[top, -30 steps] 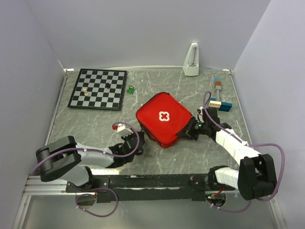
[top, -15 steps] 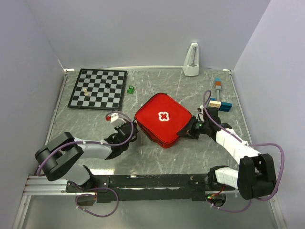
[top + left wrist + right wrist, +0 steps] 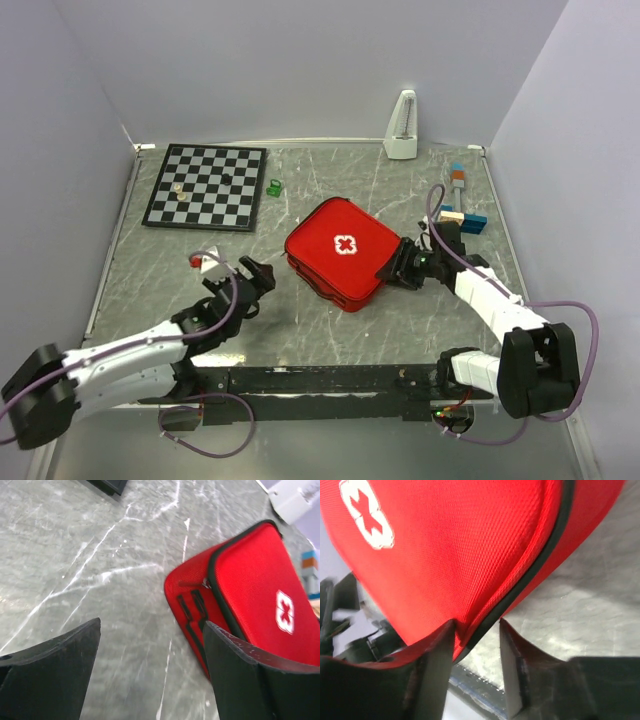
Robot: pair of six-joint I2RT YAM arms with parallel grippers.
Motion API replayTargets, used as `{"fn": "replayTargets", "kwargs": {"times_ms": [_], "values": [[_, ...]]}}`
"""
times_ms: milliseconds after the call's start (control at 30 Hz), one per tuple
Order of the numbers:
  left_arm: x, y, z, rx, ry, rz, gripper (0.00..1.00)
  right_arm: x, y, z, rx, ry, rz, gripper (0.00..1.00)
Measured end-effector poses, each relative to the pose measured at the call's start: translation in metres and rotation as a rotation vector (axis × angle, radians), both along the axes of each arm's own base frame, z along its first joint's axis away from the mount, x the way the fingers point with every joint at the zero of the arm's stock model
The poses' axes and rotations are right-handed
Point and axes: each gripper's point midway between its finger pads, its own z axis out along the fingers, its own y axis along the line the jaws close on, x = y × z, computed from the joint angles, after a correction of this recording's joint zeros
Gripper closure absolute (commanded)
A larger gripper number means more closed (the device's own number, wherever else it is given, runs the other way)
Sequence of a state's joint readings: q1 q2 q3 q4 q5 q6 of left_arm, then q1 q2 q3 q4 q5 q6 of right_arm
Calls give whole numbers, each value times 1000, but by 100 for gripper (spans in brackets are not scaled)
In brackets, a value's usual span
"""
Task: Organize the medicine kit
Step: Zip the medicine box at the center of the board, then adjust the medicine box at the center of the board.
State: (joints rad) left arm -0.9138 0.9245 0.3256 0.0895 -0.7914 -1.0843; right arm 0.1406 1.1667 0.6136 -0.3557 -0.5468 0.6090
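The medicine kit [image 3: 343,250] is a red zippered case with a white cross, lying closed in the middle of the table. My left gripper [image 3: 257,276] sits to its left, a short way off, open with only bare table between the fingers [image 3: 152,625]. The left wrist view shows the kit [image 3: 250,585] ahead on the right. My right gripper [image 3: 402,268] is at the kit's near right corner. In the right wrist view its jaws [image 3: 476,625] stand open around the kit's [image 3: 470,545] black zipper edge. One finger touches the red fabric and the other stands apart from it.
A black-and-white chessboard [image 3: 205,187] with a few pieces lies at the back left, a small green object [image 3: 272,186] beside it. A white metronome [image 3: 402,127] stands at the back wall. Coloured blocks [image 3: 462,205] lie at the back right. The black rail [image 3: 320,382] runs along the near edge.
My left gripper has pulled back to the left, away from the kit, and opened. My right gripper has opened at the kit's corner. The kit has stayed in place.
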Motion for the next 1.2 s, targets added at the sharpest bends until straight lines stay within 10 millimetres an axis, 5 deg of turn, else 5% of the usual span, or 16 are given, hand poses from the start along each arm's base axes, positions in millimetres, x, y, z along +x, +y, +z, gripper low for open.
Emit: {"fn": "replayTargets", "kwargs": {"times_ms": [133,267,367,567,767,967,1200], "values": [[-9,5,20,-21,-38,-32,10,12,-10,2,-72,-32,-12,38],[3,-1,40,-33,-100,-79,6,18,-16,1,-113,-46,-29,34],[34,-10,44,3,-60,-106,5,18,-18,-1,-123,-43,-35,33],[99,-63,43,42,7,-286,6,18,-17,-1,-118,-40,-35,33],[149,-90,28,8,60,-468,12,22,-15,-1,-109,-50,-32,33],[136,-127,-6,-13,141,-718,29,33,-11,-5,-93,-42,-22,32],[127,-124,-13,2,104,-766,47,46,-11,-6,-110,-14,-28,32]]}}
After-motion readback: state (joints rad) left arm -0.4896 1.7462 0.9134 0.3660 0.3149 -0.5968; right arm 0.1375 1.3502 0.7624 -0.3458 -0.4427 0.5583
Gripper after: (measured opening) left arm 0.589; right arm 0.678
